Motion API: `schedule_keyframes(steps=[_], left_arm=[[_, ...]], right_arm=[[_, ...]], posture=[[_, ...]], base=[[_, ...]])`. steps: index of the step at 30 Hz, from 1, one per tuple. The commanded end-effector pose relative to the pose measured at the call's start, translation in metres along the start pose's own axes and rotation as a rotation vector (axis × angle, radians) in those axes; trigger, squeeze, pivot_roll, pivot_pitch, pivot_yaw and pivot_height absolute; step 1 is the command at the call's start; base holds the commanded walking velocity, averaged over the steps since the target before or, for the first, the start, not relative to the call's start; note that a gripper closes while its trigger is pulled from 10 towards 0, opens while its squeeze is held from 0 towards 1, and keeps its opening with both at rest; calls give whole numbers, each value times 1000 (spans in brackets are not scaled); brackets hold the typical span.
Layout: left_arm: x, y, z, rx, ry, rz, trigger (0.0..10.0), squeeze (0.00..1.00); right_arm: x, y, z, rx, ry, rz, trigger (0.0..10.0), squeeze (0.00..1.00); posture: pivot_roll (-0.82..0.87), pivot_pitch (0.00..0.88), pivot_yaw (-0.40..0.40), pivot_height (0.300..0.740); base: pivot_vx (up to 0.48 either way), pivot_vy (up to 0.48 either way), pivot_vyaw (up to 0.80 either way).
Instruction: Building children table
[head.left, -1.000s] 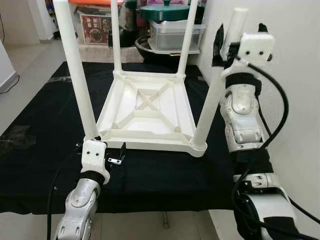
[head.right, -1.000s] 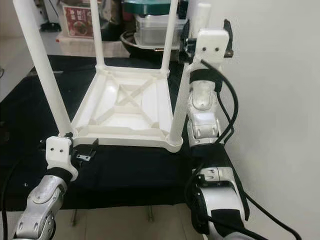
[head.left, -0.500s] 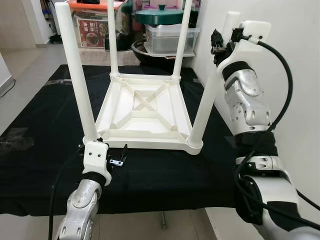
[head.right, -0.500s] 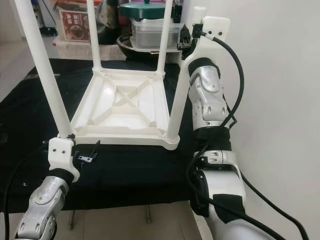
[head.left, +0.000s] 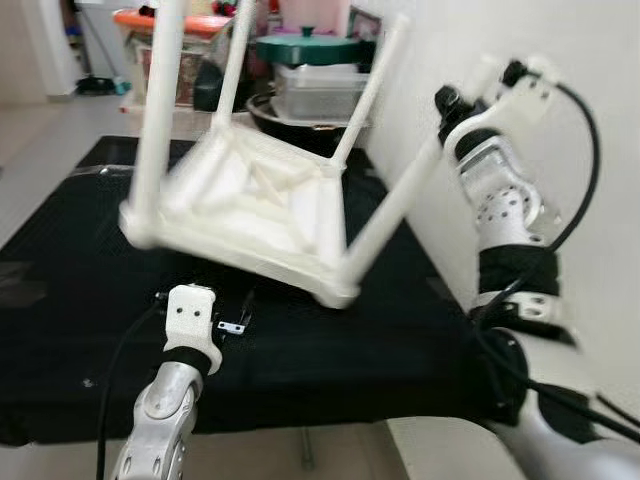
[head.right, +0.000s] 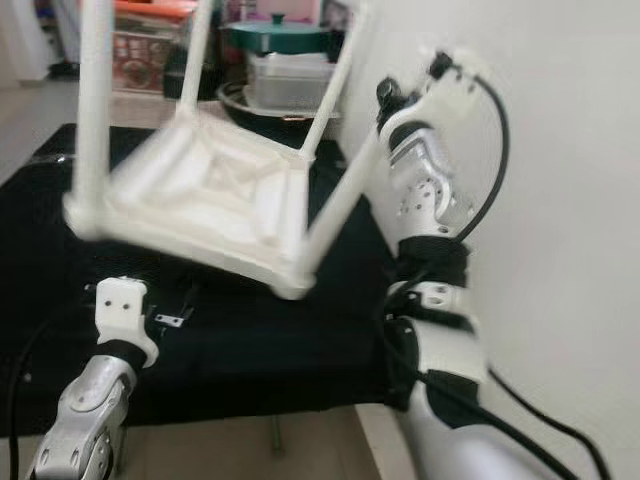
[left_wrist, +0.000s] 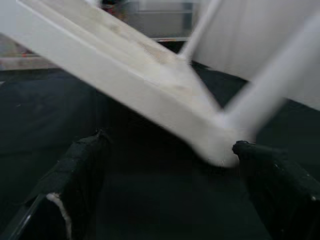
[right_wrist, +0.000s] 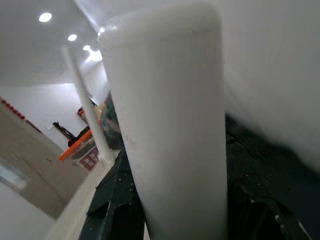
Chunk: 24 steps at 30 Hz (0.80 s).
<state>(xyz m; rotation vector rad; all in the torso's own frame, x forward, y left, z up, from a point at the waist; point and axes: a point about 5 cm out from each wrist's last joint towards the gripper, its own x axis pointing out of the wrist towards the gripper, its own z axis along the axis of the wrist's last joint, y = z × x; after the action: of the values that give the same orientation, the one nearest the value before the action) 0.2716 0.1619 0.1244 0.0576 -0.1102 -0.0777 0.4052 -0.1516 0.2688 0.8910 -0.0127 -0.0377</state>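
Already tilted on the black mat (head.left: 60, 260), the upside-down white plastic children's table (head.left: 250, 215) leans on its right edge, tipped by my right claw (head.left: 470, 95), pinching one leg (right_wrist: 170, 135); it may slip. My left claw (left_wrist: 165, 200), spread, waits below.

we see tilted white table (head.left: 250, 215) resting on its right edge on black mat (head.left: 60, 300), gap under its raised side | left gripper (head.left: 232, 318) low beside the table's near corner, fingers apart, mat around it bare | wall (head.left: 600, 40) tight beside right gripper (head.left: 450, 100) clamped on table leg (head.left: 395, 200) | bins and pots (head.left: 310, 70) block far edge
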Motion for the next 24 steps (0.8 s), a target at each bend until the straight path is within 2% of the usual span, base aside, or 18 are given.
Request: schedule_keyframes(steps=[1,2,3,4,5,6,8,9,12,14,16,17,18,19,21,23,24], left_arm=[[-1,-1,-2,13,11,-13,10000,0],[-1,-1,-2,13,11,-13,10000,0],[-1,-1,-2,15,11,-16,10000,0],[-1,-1,-2,15,11,-16,10000,0],[0,-1,-1,15,9,-12,10000,0],[0,-1,-1,15,9,-12,10000,0],[0,-1,-1,14,6,-7,10000,0],[-1,-1,-1,15,6,-7,10000,0],[-1,-1,-1,15,6,-7,10000,0],[-3,-1,-1,20,9,-6,10000,0],[-3,0,-1,23,9,-5,10000,0],[-3,1,0,26,7,-2,10000,0],[-3,1,0,26,7,-2,10000,0],[-2,2,0,29,5,0,10000,0],[-2,2,1,30,4,1,10000,0],[-2,2,1,31,3,2,10000,0],[-3,2,0,32,4,2,10000,0]], right_arm=[[-13,-66,-88,154,331,-297,0,0],[-13,-66,-88,154,331,-297,0,0],[-19,-75,-103,151,379,-334,0,0],[-19,-75,-103,151,379,-334,0,0],[-28,-86,-125,126,467,-346,0,0],[-28,-86,-125,126,467,-346,0,0],[-40,-98,-149,93,574,-350,0,0],[-46,-99,-161,73,625,-342,0,0],[-46,-99,-161,73,625,-342,0,0],[-54,-96,-180,41,703,-345,0,0],[-56,-94,-185,30,724,-354,0,0],[-55,-94,-185,-4,708,-377,1569,0],[-55,-94,-185,-4,708,-377,1569,0],[-54,-98,-181,-57,692,-428,10000,0],[-52,-101,-177,-93,679,-462,10000,0],[-50,-105,-172,-89,649,-492,10000,0],[-49,-109,-166,-64,617,-512,10000,1000]], posture=[[116,0,-87,740],[116,0,-87,740],[116,0,-87,740],[116,0,-87,740],[116,0,-90,740],[116,0,-90,740],[128,0,-98,740],[133,0,-101,740],[133,0,-101,740],[143,0,-103,740],[143,0,-103,740],[143,0,-103,740],[143,0,-103,740],[152,0,-107,740],[152,0,-107,740],[150,0,-108,740],[150,0,-109,740]], base=[[0,0,0],[0,0,0],[0,0,0],[0,0,0],[0,0,0],[0,0,0],[0,0,0],[0,0,0],[0,0,0],[0,0,0],[0,0,0],[0,0,0],[0,0,0],[0,0,0],[0,0,0],[0,0,0],[0,0,0]])
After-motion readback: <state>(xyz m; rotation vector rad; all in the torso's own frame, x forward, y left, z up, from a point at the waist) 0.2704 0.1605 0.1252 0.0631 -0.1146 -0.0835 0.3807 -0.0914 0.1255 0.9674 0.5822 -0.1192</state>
